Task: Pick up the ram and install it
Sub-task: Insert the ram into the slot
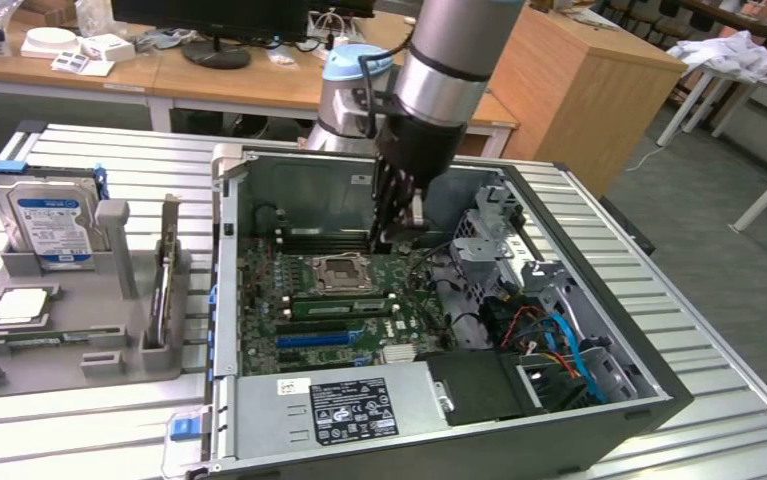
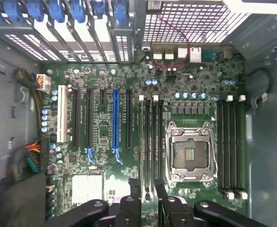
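My end effector [image 1: 391,238] hangs open, fingers [image 2: 134,203] apart, just above the memory slots [image 2: 150,142] on the motherboard [image 1: 356,335], far inside the computer case [image 1: 303,190].

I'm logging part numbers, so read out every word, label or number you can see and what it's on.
None can be read.
hard drive blue label: too blurred.
power supply black label: print too small.
motherboard markings: too small.

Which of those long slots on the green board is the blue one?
The lone blue slot between black slots; the white slot ends the row.
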Tool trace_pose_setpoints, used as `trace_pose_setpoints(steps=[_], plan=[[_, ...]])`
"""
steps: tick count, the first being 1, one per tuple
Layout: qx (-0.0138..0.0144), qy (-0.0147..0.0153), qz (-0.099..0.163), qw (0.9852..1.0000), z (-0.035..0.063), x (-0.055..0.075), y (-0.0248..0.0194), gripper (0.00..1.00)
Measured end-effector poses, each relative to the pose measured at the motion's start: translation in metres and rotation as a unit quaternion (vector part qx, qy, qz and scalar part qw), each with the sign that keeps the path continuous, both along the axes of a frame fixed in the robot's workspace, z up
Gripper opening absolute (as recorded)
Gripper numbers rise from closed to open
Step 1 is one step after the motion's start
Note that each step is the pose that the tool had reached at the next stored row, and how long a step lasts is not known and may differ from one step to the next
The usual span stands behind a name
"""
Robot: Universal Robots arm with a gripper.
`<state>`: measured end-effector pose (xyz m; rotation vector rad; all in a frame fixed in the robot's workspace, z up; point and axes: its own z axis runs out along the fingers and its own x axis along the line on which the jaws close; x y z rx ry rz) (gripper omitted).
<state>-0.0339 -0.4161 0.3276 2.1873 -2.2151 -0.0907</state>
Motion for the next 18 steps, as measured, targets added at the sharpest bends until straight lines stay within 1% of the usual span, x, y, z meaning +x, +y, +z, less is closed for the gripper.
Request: trace_pose_setpoints(steps=[2,3,7,13,16,18], plan=[[0.0,-0.001,0.0,1.0,0.0053,0.0,0.0,0.25],[0.0,-0.0015,0.0,1.0,0.0061,0.0,0.0,0.25],[0.0001,-0.0015,0.0,1.0,0.006,0.0,0.0,0.25],[0.0001,-0.0031,0.0,1.0,0.0115,0.0,0.0,0.25],[0.0,-0.0044,0.001,1.0,0.016,0.0,0.0,0.25],[0.0001,-0.0057,0.001,1.0,0.0169,0.0,0.0,0.25]])
